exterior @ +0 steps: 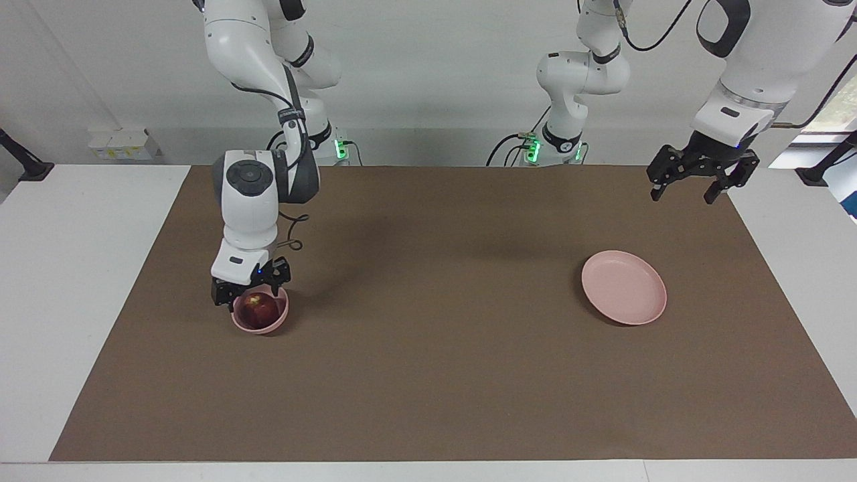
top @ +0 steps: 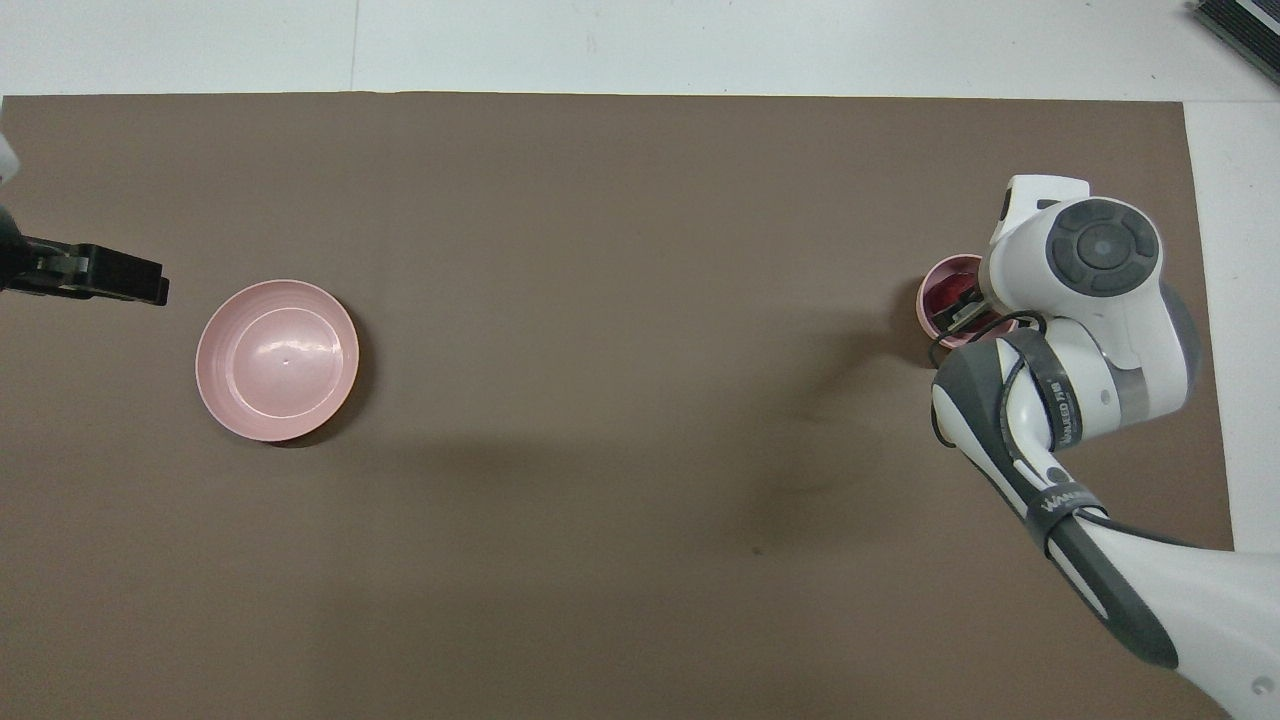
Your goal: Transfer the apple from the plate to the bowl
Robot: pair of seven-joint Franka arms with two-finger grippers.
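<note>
The dark red apple [exterior: 259, 310] lies in the small pink bowl [exterior: 266, 327] toward the right arm's end of the table. My right gripper [exterior: 251, 289] hangs just over the bowl, its fingers spread wider than the apple. In the overhead view the right hand covers most of the bowl [top: 927, 300]; a bit of apple [top: 945, 293] shows. The flat pink plate [exterior: 624, 288] lies bare toward the left arm's end and also shows in the overhead view [top: 277, 360]. My left gripper [exterior: 689, 189] is open and empty, raised over the mat's edge beside the plate.
A brown mat [exterior: 428, 348] covers the table's middle, with white tabletop [exterior: 67, 281] at both ends. A black clamp [exterior: 27, 167] stands at the right arm's end of the table, near the robots.
</note>
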